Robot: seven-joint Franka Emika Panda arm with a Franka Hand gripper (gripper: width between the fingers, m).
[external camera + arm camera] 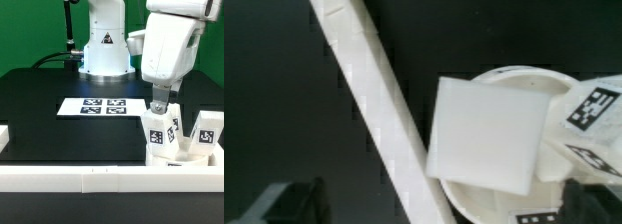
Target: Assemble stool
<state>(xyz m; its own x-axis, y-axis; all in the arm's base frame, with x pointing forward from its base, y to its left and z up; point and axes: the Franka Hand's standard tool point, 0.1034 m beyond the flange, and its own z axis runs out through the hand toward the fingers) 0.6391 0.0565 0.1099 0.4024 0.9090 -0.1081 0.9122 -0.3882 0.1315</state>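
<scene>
Tool point(160, 103) open above tagged legs point(157, 132)

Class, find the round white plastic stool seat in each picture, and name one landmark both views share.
Exterior view: round white plastic stool seat sits low at the exterior view's right, under the tagged legs, against the rail.
Wrist view: its curved rim shows behind a leg.
Shared landmark: long white border rail.

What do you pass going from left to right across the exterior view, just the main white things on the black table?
Marker board → gripper, open above the stool parts → tagged leg → another tagged leg at the exterior view's far right. The seat is hard to place, so I leave it out.
</scene>
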